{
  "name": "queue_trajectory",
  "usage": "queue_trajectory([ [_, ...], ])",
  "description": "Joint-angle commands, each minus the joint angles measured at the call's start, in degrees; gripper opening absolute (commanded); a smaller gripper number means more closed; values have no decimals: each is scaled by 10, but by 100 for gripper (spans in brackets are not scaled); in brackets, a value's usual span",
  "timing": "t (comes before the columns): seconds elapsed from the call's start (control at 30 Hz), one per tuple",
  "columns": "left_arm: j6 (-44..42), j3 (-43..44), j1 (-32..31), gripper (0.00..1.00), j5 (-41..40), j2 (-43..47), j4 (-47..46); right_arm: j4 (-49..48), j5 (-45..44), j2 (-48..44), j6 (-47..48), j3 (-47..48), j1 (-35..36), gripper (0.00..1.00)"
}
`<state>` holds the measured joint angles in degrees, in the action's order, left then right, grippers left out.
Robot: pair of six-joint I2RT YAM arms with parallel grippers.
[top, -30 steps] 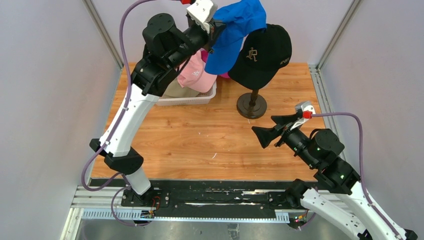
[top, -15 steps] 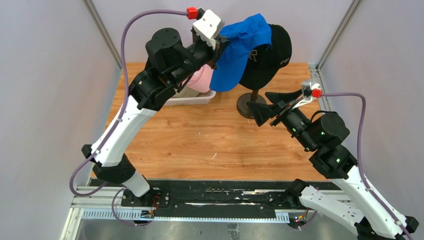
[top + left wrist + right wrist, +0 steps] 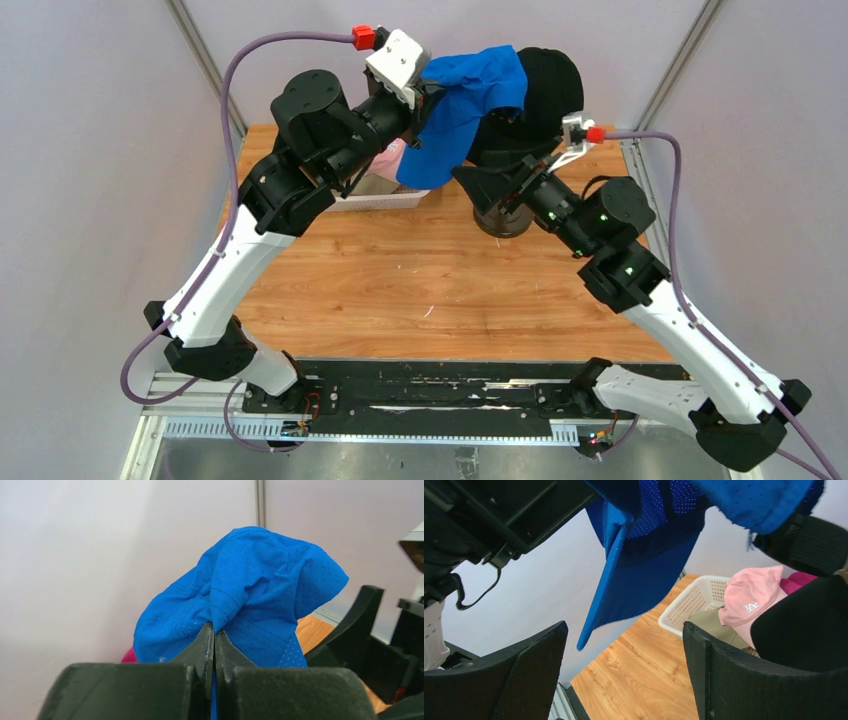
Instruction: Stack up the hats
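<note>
My left gripper [image 3: 430,93] [image 3: 214,630] is shut on a pinch of the royal blue cap [image 3: 462,100] [image 3: 250,580], holding it high at the back. Its brim [image 3: 624,585] hangs down. In the top view the blue cap overlaps the left side of the black cap [image 3: 548,85] [image 3: 804,625], which sits on the mannequin head. I cannot tell whether they touch. My right gripper [image 3: 497,176] [image 3: 624,627] is open just below the blue brim, with nothing between its fingers. The pink cap [image 3: 749,597] [image 3: 392,156], the khaki cap [image 3: 711,625] and the magenta cap [image 3: 796,580] lie in the basket.
The white perforated basket [image 3: 380,201] [image 3: 694,602] stands at the back left of the wooden table [image 3: 400,280]. The mannequin's dark round stand base [image 3: 503,216] sits under my right wrist. Grey walls close in both sides and the back.
The left arm has moved the blue cap slightly toward the front of the table. The right arm has risen and reached back-left under the blue brim, its jaws narrowing slightly.
</note>
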<state>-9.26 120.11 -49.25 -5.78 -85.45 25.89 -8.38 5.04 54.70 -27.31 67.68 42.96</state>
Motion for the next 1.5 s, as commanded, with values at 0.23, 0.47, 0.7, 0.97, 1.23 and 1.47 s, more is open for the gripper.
queue_trajectory([
  [0.23,-14,-3,-13,0,-19,12,-4,-69,51,56,-46,53,-3,78],
  [0.47,-26,-4,-17,0,-23,10,13,-60,48,70,-41,77,-3,67],
  [0.7,-37,-3,-23,0,-23,11,24,-49,50,90,-41,100,-5,45],
  [0.97,-48,3,-29,0,-28,20,32,-43,40,95,-49,103,-6,1],
  [1.23,-57,6,-33,6,-67,39,30,-67,70,98,-30,118,-9,0],
  [1.47,-76,-3,-33,68,-157,85,3,-70,97,108,-16,158,-15,0],
])
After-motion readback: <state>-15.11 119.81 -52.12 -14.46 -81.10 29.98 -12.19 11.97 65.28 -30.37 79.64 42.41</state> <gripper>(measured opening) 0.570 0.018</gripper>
